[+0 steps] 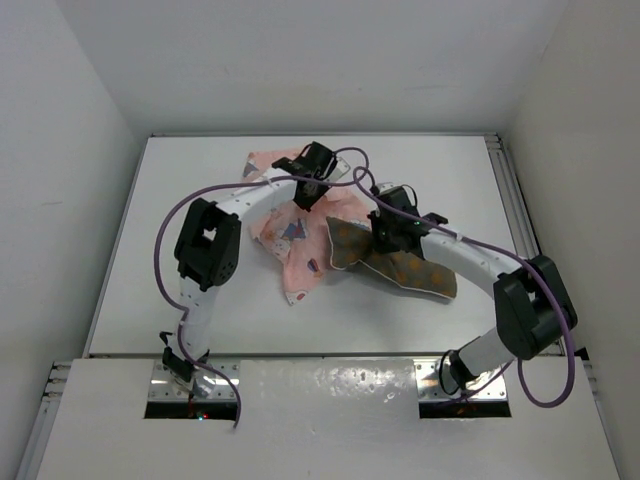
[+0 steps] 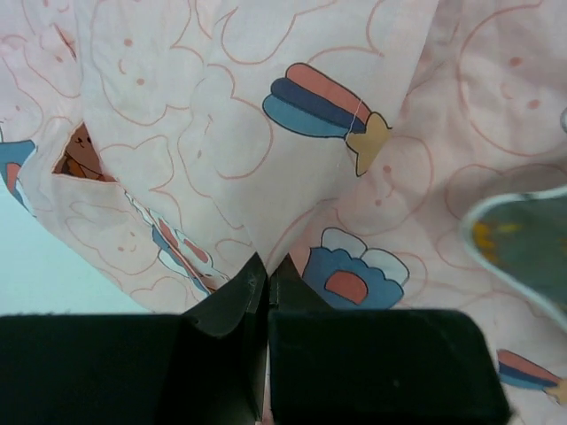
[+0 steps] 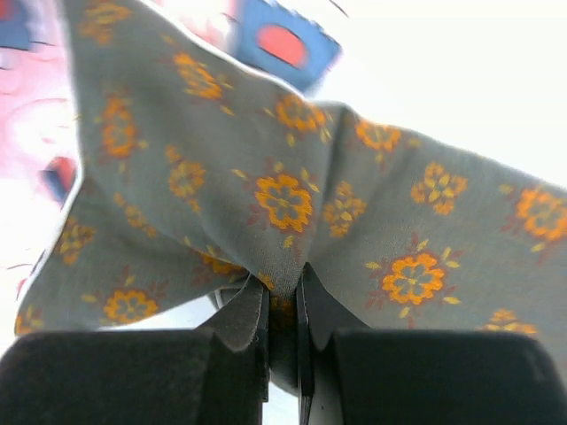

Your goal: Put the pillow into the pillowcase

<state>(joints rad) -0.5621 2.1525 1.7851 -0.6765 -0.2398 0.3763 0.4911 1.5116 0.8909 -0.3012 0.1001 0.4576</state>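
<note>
The pink pillowcase [image 1: 300,240] with printed bunnies lies crumpled in the middle of the table. My left gripper [image 1: 308,190] is shut on a fold of it; the left wrist view shows the pink cloth [image 2: 230,142] pinched between the jaws at my left gripper [image 2: 267,266]. The pillow [image 1: 400,262] is olive-brown with orange flowers and white piping, and lies right of the pillowcase. My right gripper [image 1: 385,235] is shut on its fabric [image 3: 292,204], bunched between the jaws at my right gripper [image 3: 282,283]. A pillow corner [image 2: 523,239] shows at the right of the left wrist view.
The white table [image 1: 200,180] is enclosed by white walls at the back and both sides. A metal rail [image 1: 515,210] runs along the right edge. Purple cables [image 1: 170,220] loop beside both arms.
</note>
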